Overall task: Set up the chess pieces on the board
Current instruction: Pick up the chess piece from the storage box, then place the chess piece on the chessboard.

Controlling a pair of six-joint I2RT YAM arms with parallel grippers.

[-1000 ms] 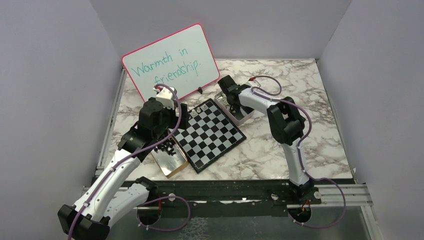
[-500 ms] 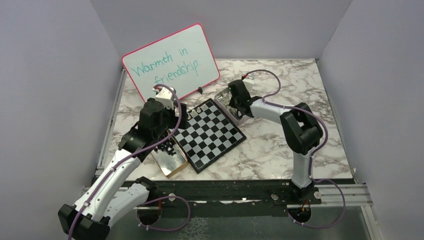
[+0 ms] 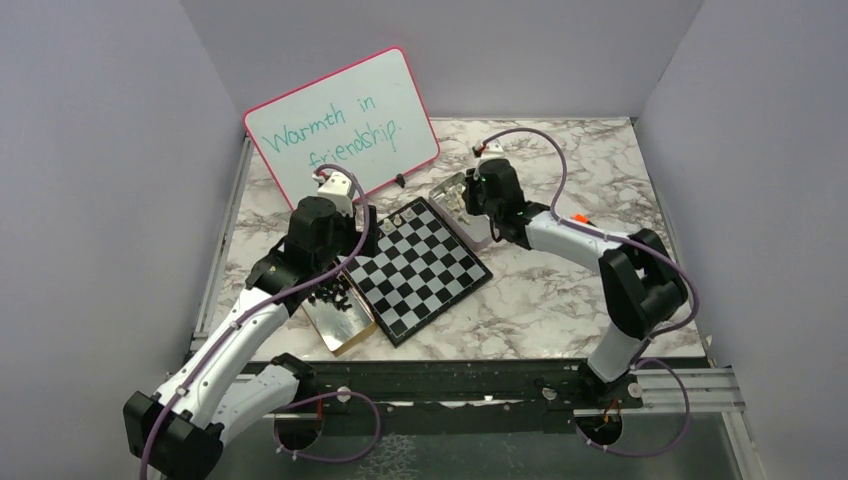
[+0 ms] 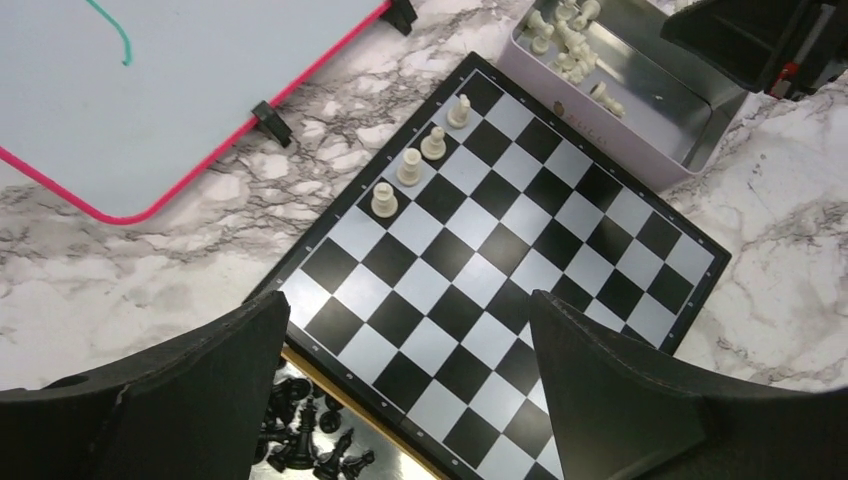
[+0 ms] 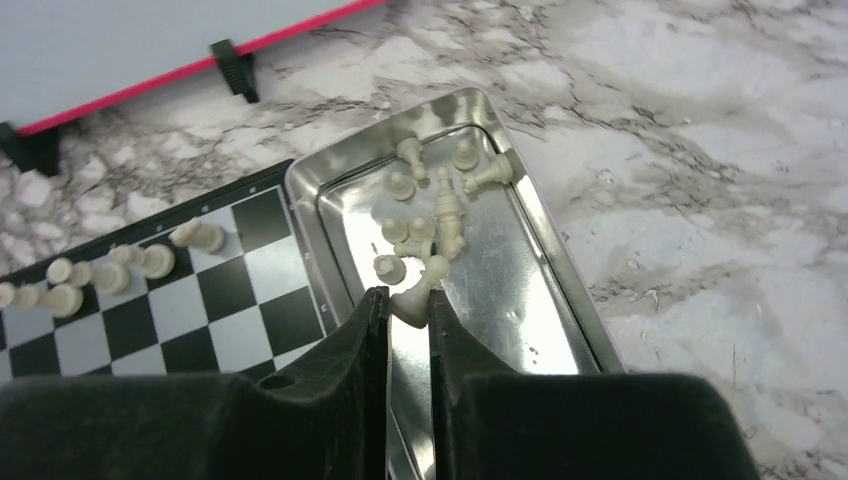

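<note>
The board (image 3: pixel 420 268) lies at an angle in the middle of the table, with several cream-white chess pieces (image 4: pixel 409 166) in a row along its far-left edge. My right gripper (image 5: pixel 408 300) is shut on a cream-white chess piece (image 5: pixel 418 293), just above a silver tin (image 5: pixel 560 290) of loose white pieces (image 5: pixel 440 205) at the board's far-right side. My left gripper (image 4: pixel 410 300) hangs open above the board's (image 4: pixel 500 270) left corner, with nothing between its fingers. Black chess pieces (image 4: pixel 300 440) lie heaped in a gold-edged tin (image 3: pixel 340 320) by the board's near-left edge.
A pink-rimmed whiteboard (image 3: pixel 340 125) with green writing stands propped at the back left, its black feet (image 4: pixel 270 122) close to the board's far corner. Grey walls enclose the marble table on three sides.
The right arm's elbow has swung out to the right and lower, and its wrist has turned and risen over the silver tin. The left arm has barely moved.
</note>
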